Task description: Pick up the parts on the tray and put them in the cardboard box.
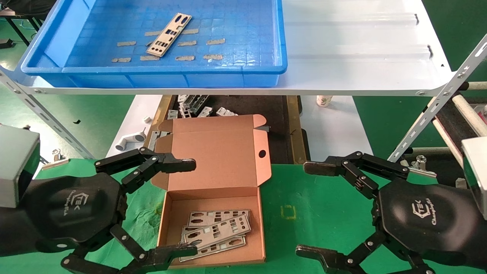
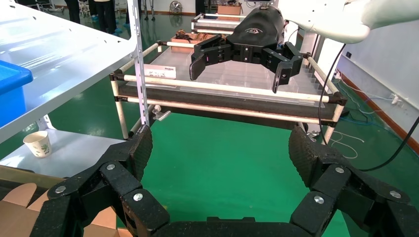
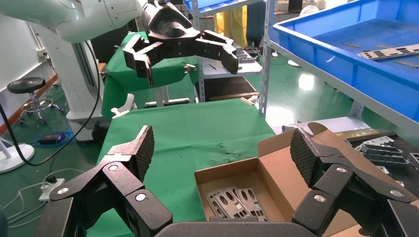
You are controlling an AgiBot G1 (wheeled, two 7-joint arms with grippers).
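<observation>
One silver punched plate [image 1: 169, 34] lies on the grid floor of the blue tray [image 1: 251, 69] on the white upper shelf; it also shows in the right wrist view [image 3: 390, 51]. The open cardboard box [image 1: 213, 258] stands on the green mat with its lid [image 1: 217, 152] leaning back, and holds three overlapping plates [image 1: 217, 233], also seen in the right wrist view [image 3: 234, 202]. My left gripper [image 1: 190, 207] is open and empty at the box's left side. My right gripper [image 1: 310, 209] is open and empty over the mat right of the box.
Small grey brackets [image 1: 198, 106] lie on the dark lower surface behind the box. A paper cup [image 1: 323, 100] stands under the shelf edge. Slanted shelf struts [image 1: 437, 102] flank the workspace. A roller rack [image 2: 222, 94] is at the right.
</observation>
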